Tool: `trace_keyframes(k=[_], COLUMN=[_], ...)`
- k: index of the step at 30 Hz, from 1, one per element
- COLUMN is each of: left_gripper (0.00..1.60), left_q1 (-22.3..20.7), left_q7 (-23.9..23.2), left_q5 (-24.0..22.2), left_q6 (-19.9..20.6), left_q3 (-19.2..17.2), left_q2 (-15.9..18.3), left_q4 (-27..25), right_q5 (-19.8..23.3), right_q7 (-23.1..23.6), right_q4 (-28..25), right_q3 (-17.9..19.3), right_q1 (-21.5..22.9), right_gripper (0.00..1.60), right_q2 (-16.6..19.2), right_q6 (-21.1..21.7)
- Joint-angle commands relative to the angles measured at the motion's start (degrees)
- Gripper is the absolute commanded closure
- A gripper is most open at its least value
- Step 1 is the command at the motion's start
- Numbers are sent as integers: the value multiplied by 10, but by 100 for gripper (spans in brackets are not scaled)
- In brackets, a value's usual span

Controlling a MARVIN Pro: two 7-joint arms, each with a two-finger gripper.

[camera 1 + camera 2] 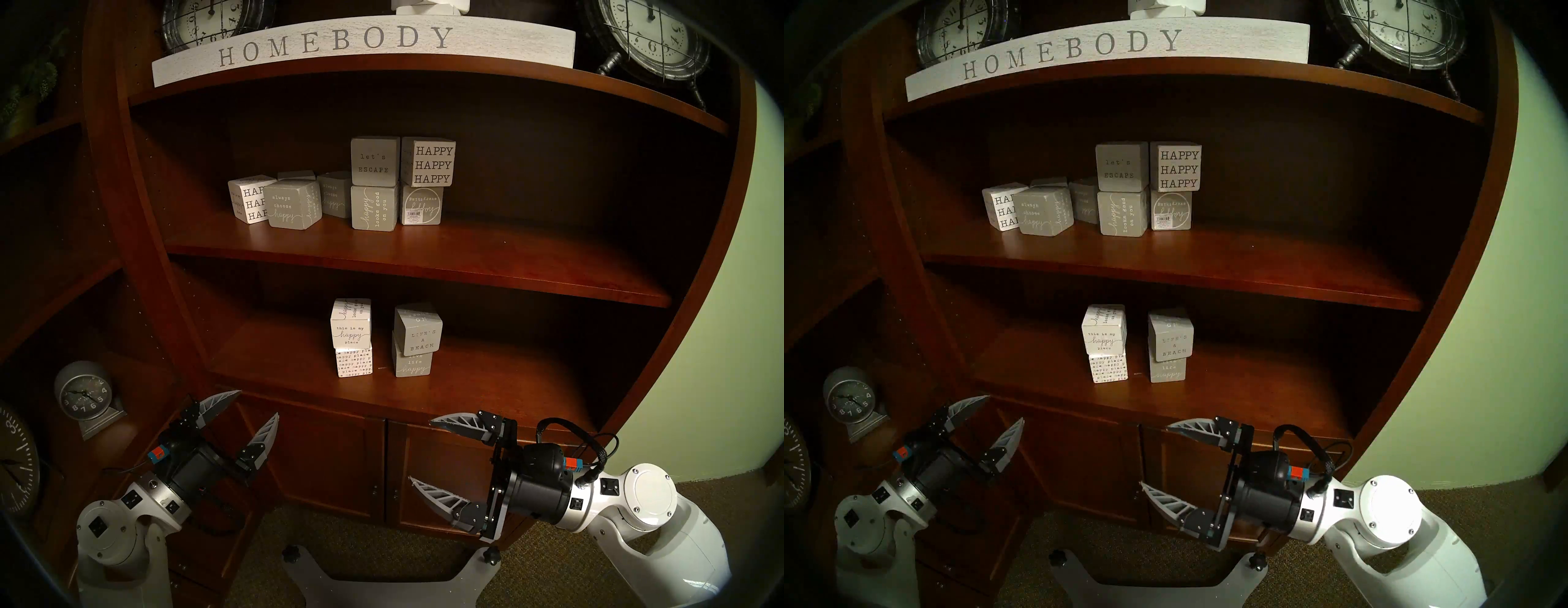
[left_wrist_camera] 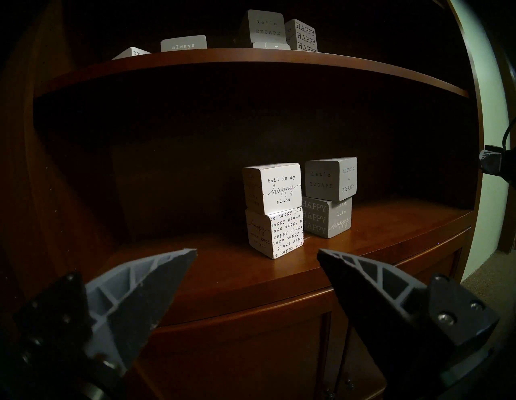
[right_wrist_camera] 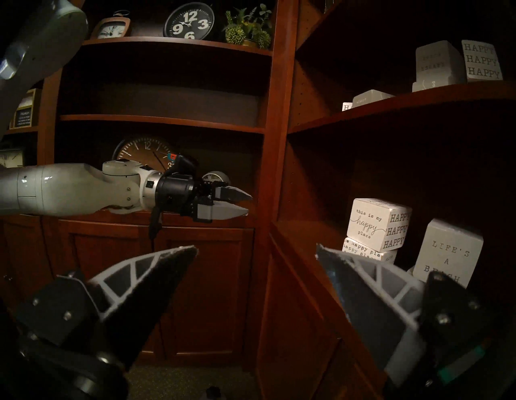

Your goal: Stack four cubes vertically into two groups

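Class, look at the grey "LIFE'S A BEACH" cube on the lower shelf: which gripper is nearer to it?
Right. The right gripper hangs open just below and in front of the "LIFE'S A BEACH" cube; the left gripper, also open, sits farther off, beyond the white stack.

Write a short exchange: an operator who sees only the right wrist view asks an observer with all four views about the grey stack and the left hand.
Operator: My right hand hides what sits under the LIFE'S A BEACH cube. What is it?
Observer: A grey live life happy cube, standing on the lower shelf.
Operator: The left hand is edge-on to me. Is it open?
Observer: Yes. The head view shows its fingers spread, with nothing between them.
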Motion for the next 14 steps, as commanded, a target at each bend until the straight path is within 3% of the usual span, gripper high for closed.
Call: trace_keyframes(k=[1, 14], left_gripper=[0, 0], left_q1=[0, -2], left_q7=[0, -5], left_q5=[0, 3], left_q6=[1, 2], left_q3=[1, -2], left_q2=[-1, -6], left_q4=[-13, -13], right_q5=[16, 17], right_q7=[12, 20], right_q4=[-2, 0], right_q3=[-2, 0], right_q1=[2, 2], right_gripper=[0, 0], right_q2=[-13, -19], right_q6=[-38, -42])
